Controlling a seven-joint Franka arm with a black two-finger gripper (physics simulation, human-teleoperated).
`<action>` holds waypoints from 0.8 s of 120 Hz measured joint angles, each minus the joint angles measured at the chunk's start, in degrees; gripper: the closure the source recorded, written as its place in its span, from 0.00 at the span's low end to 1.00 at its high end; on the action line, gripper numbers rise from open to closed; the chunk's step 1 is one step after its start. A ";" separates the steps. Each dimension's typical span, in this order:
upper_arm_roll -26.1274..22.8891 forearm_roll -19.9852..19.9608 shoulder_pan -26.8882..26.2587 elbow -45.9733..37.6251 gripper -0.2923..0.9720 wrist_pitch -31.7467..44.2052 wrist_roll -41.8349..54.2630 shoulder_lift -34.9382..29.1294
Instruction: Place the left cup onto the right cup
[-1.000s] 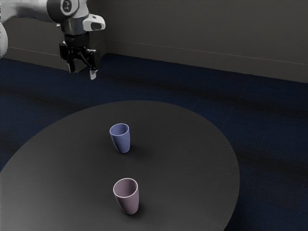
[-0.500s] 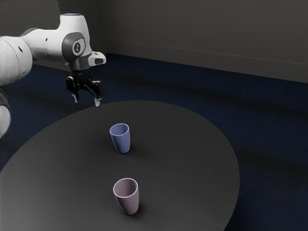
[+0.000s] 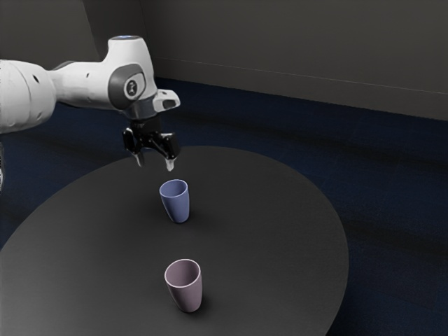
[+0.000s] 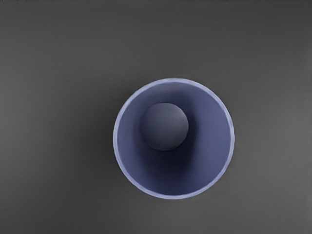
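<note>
The white Franka arm (image 3: pixel 42 87) enters the exterior view from 9 o'clock and stretches almost level toward 3 o'clock, where it ends in a rounded grey wrist joint (image 3: pixel 129 84). Below this joint, at its 6 o'clock, hangs the black gripper (image 3: pixel 154 165). Its two fingers (image 3: pixel 170 162) point down and stand clearly apart.
</note>
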 joint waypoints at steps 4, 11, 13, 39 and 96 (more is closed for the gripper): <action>-0.05 -0.13 -0.22 -0.02 0.25 0.26 -0.21 0.25; -0.09 -0.28 -0.40 -0.09 0.25 0.63 -0.54 0.64; -0.09 -0.31 -0.42 -0.16 0.25 0.72 -0.63 0.73; -0.52 -0.35 -1.16 -0.91 0.26 1.39 -1.57 1.86; -2.47 -0.61 -1.44 -2.91 0.26 1.71 -3.18 2.20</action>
